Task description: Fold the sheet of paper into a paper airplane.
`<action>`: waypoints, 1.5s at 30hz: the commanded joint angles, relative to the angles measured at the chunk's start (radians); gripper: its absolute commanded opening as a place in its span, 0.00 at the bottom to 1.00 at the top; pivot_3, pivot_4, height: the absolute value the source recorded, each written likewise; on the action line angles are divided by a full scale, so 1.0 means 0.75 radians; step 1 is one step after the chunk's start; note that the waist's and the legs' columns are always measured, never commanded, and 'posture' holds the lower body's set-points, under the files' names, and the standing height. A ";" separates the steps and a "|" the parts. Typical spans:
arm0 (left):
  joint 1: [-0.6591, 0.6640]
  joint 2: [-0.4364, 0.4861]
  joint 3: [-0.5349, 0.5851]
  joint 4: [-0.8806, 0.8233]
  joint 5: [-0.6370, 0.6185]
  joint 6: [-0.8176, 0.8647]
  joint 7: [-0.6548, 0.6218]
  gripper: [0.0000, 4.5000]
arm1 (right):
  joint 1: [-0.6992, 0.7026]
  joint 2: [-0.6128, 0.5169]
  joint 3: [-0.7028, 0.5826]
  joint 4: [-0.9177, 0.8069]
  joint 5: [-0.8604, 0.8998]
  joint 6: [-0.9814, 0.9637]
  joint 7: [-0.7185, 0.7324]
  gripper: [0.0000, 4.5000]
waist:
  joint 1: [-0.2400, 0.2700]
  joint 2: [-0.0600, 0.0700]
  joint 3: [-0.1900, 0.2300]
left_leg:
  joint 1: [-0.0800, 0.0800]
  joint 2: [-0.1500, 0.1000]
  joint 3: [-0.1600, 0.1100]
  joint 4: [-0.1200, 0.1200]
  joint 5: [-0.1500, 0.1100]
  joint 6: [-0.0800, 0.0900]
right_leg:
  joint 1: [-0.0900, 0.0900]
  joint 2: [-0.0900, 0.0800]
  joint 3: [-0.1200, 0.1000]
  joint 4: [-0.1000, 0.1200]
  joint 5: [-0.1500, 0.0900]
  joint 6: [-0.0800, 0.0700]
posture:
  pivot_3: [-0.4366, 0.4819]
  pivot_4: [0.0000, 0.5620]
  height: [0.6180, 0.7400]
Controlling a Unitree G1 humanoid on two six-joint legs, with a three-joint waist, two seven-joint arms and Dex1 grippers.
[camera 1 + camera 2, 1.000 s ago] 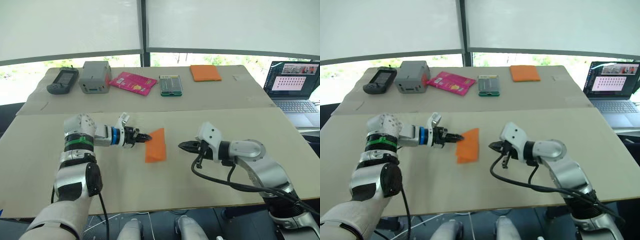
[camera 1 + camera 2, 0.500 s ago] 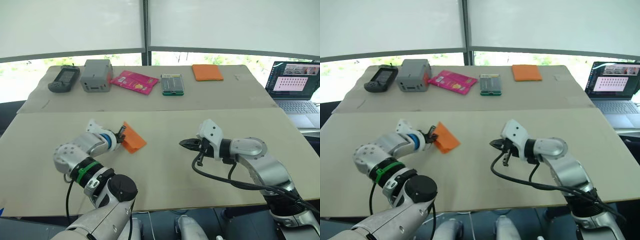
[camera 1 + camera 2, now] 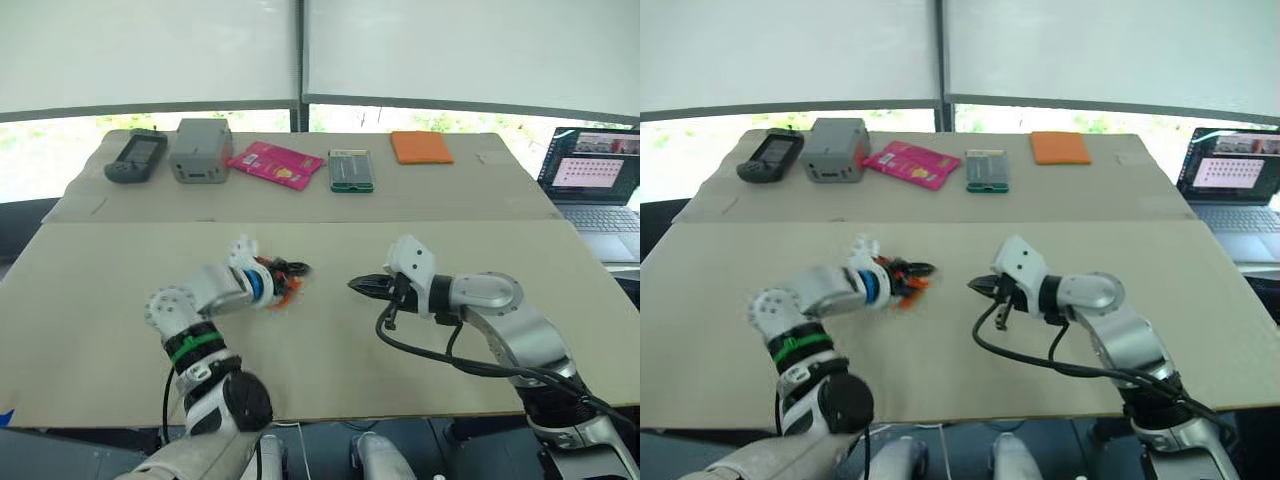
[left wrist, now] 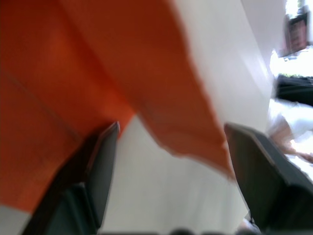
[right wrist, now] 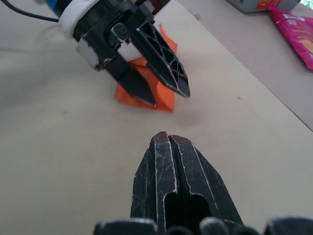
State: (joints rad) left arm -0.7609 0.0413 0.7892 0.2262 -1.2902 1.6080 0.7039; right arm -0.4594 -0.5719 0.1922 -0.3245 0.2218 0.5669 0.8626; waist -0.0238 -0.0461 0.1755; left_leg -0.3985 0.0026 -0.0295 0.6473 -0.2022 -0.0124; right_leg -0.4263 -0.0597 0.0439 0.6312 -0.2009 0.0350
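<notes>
Sheet of paper beneath parted left gripper, right gripper closed, empty

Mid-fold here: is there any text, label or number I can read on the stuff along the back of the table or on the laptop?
None can be read.
Pink packet: print too small to read.
Grey box: no label legible.
Dark handheld device: screen blurred.
Green-edged case: markings too small.
Laptop: screen shows rows of tiles, unreadable.
Orange pad and sheet of paper: no print visible.
</notes>
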 commanded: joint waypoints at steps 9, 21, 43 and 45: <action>0.247 0.920 -0.535 0.208 -0.646 0.009 -0.421 0.99 | -0.051 0.098 0.046 0.033 0.025 -0.025 0.010 0.00 | -0.021 0.000 0.000 | 0.008 0.005 0.001 -0.005 0.000 0.000 | 0.003 0.005 -0.001 0.002 -0.003 -0.007 | 0.48 0.27 1.00; 0.847 1.522 -0.722 -0.501 0.512 -1.041 -1.731 0.99 | -0.134 0.375 0.098 0.228 0.015 -0.035 -0.099 0.00 | -0.022 0.004 0.001 | 0.002 0.006 0.010 -0.016 0.003 -0.007 | -0.010 0.000 0.000 -0.003 -0.009 -0.022 | 0.48 0.27 1.00; 0.990 1.345 -0.632 -0.581 0.790 -1.188 -2.036 1.00 | -0.424 0.701 0.260 0.933 -0.315 -0.468 -0.256 0.84 | -0.029 0.003 0.001 | -0.008 0.018 0.009 -0.013 0.005 -0.008 | -0.019 0.010 -0.003 0.001 -0.003 -0.016 | 0.48 0.27 1.00; 0.980 1.338 -0.637 -0.572 0.811 -1.199 -2.045 1.00 | -0.437 0.684 0.285 0.967 -0.348 -0.535 -0.241 0.70 | -0.028 0.003 0.001 | -0.009 0.017 0.009 -0.013 0.005 -0.008 | -0.019 0.010 -0.003 0.001 -0.003 -0.016 | 0.48 0.27 1.00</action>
State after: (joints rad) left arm -0.0105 1.0469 0.2856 -0.1977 -0.7006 0.7241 -0.8205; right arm -0.7702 -0.0551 0.4026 0.4001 -0.0215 0.2241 0.6743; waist -0.0445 -0.0440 0.1765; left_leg -0.4050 0.0154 -0.0230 0.6379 -0.1988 -0.0181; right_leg -0.4406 -0.0521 0.0414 0.6317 -0.2029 0.0233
